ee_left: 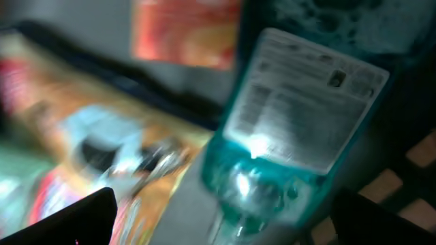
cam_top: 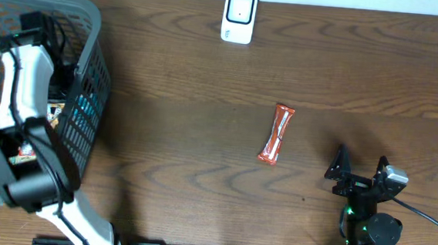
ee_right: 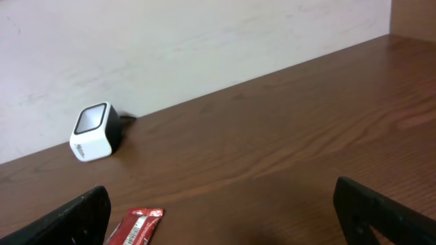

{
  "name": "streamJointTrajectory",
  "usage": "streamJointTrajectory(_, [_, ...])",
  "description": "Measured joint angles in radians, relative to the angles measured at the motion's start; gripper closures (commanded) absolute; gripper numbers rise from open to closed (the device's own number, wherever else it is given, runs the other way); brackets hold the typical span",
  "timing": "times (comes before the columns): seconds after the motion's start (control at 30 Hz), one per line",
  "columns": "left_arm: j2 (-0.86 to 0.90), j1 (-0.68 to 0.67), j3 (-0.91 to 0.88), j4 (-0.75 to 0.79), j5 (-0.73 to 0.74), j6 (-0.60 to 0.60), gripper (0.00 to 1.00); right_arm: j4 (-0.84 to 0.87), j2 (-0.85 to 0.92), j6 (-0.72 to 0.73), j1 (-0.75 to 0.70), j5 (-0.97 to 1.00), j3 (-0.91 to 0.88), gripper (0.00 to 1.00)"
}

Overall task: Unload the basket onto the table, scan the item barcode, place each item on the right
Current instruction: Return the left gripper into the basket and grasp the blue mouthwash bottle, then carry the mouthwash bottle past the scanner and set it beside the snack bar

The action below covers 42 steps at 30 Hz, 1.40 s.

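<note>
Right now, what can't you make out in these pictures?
- Overhead: basket contents, mostly hidden by the left arm.
- Left wrist: teal bottle label print, blurred.
- Right wrist: red snack bar, cut off by the bottom edge.
- Overhead: that bar's barcode, too small.

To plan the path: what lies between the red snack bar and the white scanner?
Nothing: only bare table between snack bar and scanner, seen in the overhead view.

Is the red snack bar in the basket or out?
Out: the snack bar lies flat on the table, apart from the basket.
</note>
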Motion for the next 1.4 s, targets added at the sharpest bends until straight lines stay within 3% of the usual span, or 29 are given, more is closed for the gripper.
streamJointTrajectory(0.33, [0.066, 0.004, 0.000, 0.086, 0.108, 0.196, 0.02, 0.000, 0.000, 0.000, 0.000, 0.000, 0.000, 0.01])
streamJointTrajectory(0.9, [0.070, 0.000, -0.071, 0.227, 0.136, 0.231, 0.02, 0.000, 0.000, 0.000, 0.000, 0.000, 0.000, 0.01])
streamJointTrajectory(0.93, [0.075, 0.002, -0.080, 0.236, 0.136, 0.231, 0.04, 0.000, 0.000, 0.000, 0.000, 0.000, 0.000, 0.01])
streamJointTrajectory(1.0, [0.086, 0.003, -0.091, 0.243, 0.136, 0.225, 0.25, 0.000, 0.000, 0.000, 0.000, 0.000, 0.000, 0.01])
streamJointTrajectory(1.07, [0.090, 0.001, -0.092, 0.241, 0.154, 0.227, 0.38, 0.000, 0.000, 0.000, 0.000, 0.000, 0.000, 0.01])
streamJointTrajectory(1.17, [0.090, -0.002, -0.092, 0.240, 0.155, 0.238, 0.45, 0.000, 0.000, 0.000, 0.000, 0.000, 0.000, 0.01])
streamJointTrajectory(1.4, [0.090, -0.002, -0.092, 0.239, 0.155, 0.238, 0.48, 0.000, 0.000, 0.000, 0.000, 0.000, 0.000, 0.01])
